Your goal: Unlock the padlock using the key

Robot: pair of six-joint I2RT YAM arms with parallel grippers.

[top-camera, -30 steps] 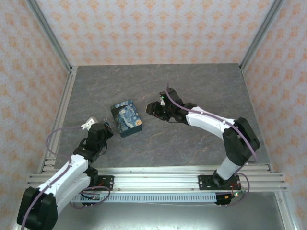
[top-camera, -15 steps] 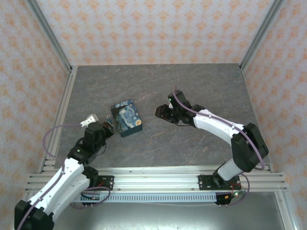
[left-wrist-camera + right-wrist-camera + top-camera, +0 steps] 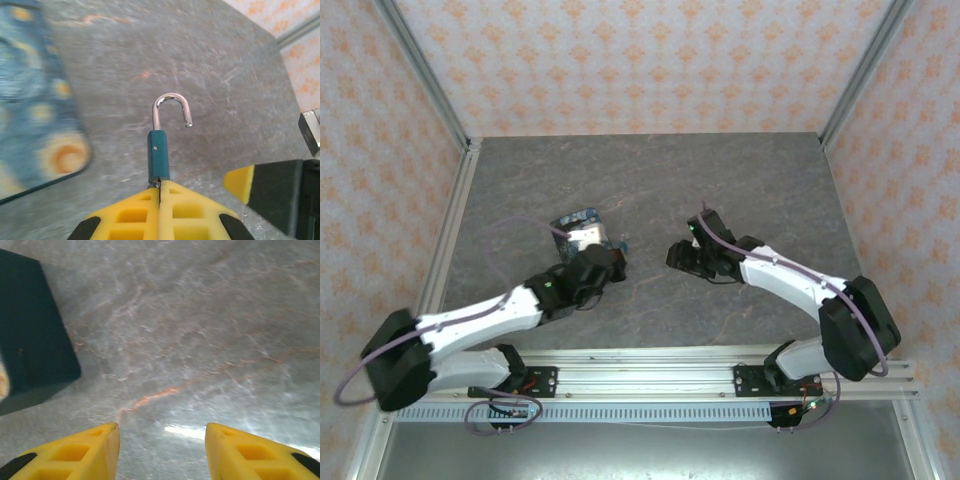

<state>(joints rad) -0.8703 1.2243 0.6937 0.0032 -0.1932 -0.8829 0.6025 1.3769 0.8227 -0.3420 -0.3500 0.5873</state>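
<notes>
While the padlock (image 3: 158, 155) is clamped by its lower end in the closed left end effector (image 3: 160, 187), its shackle (image 3: 172, 102) is seen hooked open above the counter (image 3: 210, 65), near the painted box (image 3: 30, 100). The right end effector (image 3: 162, 432) is held open, empty, over the counter.
</notes>
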